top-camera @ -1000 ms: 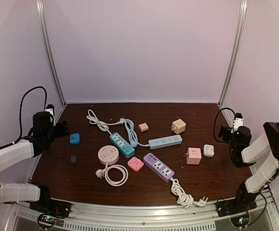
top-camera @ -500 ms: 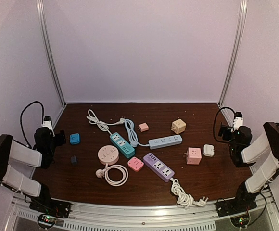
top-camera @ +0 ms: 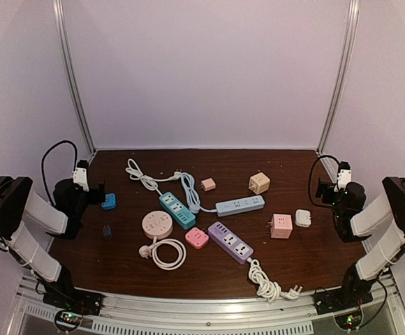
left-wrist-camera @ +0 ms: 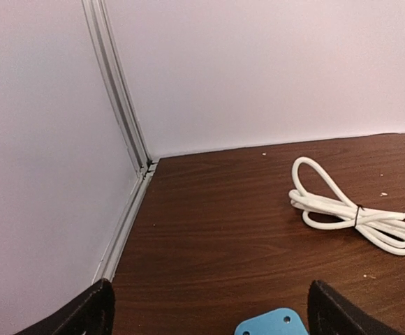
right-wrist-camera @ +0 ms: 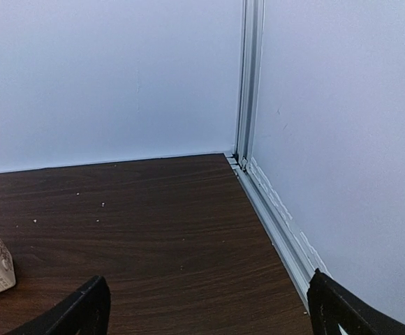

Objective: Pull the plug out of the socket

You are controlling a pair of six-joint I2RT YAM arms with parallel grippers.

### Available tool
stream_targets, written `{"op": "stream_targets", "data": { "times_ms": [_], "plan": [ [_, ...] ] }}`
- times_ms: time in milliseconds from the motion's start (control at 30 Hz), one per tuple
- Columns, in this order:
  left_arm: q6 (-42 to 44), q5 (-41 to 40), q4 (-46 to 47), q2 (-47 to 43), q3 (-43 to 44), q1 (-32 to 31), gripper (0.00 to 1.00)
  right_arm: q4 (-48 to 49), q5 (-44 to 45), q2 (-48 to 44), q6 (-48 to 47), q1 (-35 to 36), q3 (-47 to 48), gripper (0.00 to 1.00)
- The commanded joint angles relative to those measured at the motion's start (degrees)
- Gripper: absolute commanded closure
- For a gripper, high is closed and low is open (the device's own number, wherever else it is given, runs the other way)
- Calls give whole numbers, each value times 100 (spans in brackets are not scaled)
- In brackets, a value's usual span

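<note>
You are at the very start of the job, and nothing is being held yet. Your left claw (left-wrist-camera: 216,310) is raised over the left side of the table (top-camera: 307,258), with its two fingers wide apart and nothing between them. A little blue block (left-wrist-camera: 272,322) is lying just in front of it, and a tied white cord (left-wrist-camera: 349,216) is lying farther off. Your right claw (right-wrist-camera: 209,307) is sitting at the right side, facing the far corner. Its fingers are wide apart too, and they are gripping nothing.

The plugs and sockets are mostly lying in the middle of the table, between your two arms and well apart from both claws. From above they are looking very small, so I cannot tell for sure which plug is pushed into a socket. My best guess is the pink block (top-camera: 196,238), which is touching the end of the purple power strip (top-camera: 230,241).

Next, I think you are going to need both arms. One claw is going to have to press the strip down so it is not sliding. The other is going to have to pinch the plug and pull it straight out.
</note>
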Motion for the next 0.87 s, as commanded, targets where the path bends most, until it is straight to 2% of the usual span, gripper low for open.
{"op": "stream_targets", "data": {
  "times_ms": [0,833],
  "plan": [
    [246,328,-140,37,193,-37,2,1,-145,16,-55,11,102,0],
    [224,264,-145,35,190,-37,2,-13,-147,24,-56,11,112,0]
  ]
}}
